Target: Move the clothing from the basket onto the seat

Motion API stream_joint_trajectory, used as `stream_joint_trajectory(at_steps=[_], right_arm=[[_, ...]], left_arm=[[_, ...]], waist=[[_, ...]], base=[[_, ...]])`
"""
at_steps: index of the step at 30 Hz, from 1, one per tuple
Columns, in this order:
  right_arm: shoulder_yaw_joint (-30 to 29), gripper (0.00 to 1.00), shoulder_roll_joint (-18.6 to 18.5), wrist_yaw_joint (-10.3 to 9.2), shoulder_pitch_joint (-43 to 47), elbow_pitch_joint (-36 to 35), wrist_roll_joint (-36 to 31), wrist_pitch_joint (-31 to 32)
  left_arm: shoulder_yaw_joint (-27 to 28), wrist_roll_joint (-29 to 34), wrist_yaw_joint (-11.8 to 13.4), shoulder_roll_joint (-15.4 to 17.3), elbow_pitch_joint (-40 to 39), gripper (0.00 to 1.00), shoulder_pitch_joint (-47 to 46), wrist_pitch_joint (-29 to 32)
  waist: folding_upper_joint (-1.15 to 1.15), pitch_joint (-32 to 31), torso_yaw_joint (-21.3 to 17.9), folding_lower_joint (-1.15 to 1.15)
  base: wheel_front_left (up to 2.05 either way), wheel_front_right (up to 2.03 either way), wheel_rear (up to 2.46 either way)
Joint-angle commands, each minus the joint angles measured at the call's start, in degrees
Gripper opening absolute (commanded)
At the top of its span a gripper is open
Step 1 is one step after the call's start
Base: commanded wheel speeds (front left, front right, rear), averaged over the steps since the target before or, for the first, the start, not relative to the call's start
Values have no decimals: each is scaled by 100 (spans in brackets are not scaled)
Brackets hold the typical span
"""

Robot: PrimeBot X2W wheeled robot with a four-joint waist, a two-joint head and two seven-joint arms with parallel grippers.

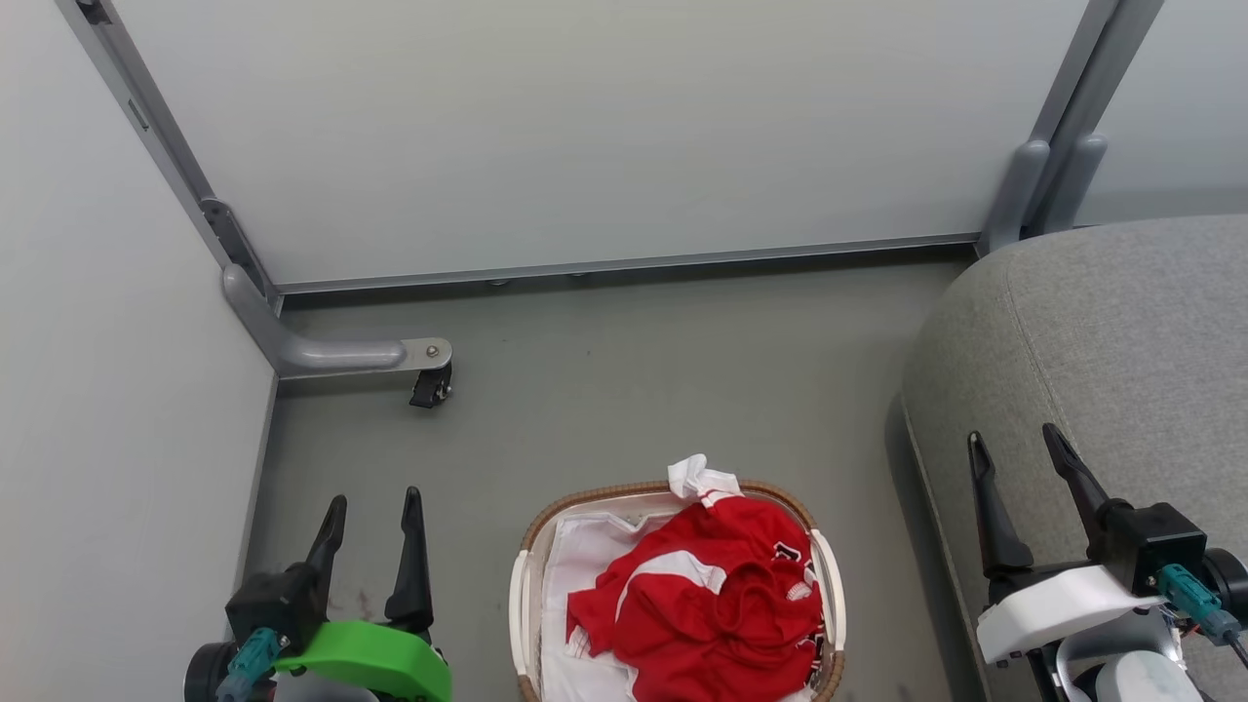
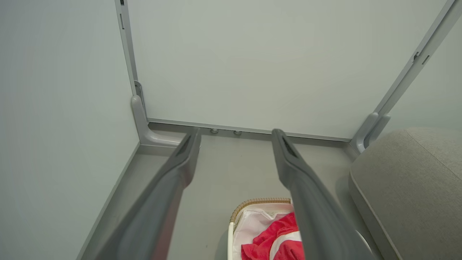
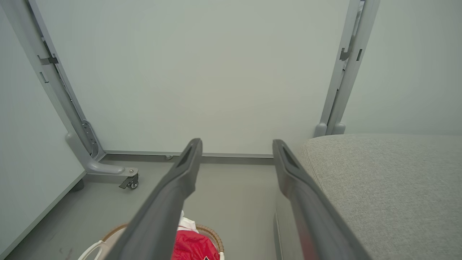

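Pale grey partition panels (image 1: 585, 136) wall in a grey floor (image 1: 634, 370), with a small black caster (image 1: 431, 388) at the left post. At lower left hangs the green-collared left gripper (image 1: 374, 497), jaws spread wide and empty. Right of it, apart, stands the oval cream plastic basket (image 1: 585, 495) with a brown woven-look rim, its near end cut off. Inside, crumpled red clothing (image 1: 712, 595) with white stripes lies on a white liner sheet (image 1: 585, 556); its lettering is folded and unreadable. Further right rises the large grey woven-fabric seat (image 1: 1121, 331); the right gripper (image 1: 1013, 436) hovers over its edge, jaws wide, empty.
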Motion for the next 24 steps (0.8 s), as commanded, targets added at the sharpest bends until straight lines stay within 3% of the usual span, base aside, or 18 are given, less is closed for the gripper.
stream_joint_trajectory(at_steps=[1, 16, 24], right_arm=[[-15, 100, -35, 0, 75, -46, -134, -63], [-1, 100, -42, -1, 123, -40, -713, -203], [-24, 100, -41, -1, 114, -26, -683, -205]], left_arm=[[-14, 121, -13, 42, 12, 100, 34, -48], [-104, 640, 22, 46, 136, 100, 60, -210], [-101, 593, 11, 45, 146, 100, 59, -192]], waist=[[0, 1, 4, 0], [0, 14, 20, 0], [0, 20, 22, 0]], base=[[0, 0, 0], [0, 0, 0], [0, 0, 0]])
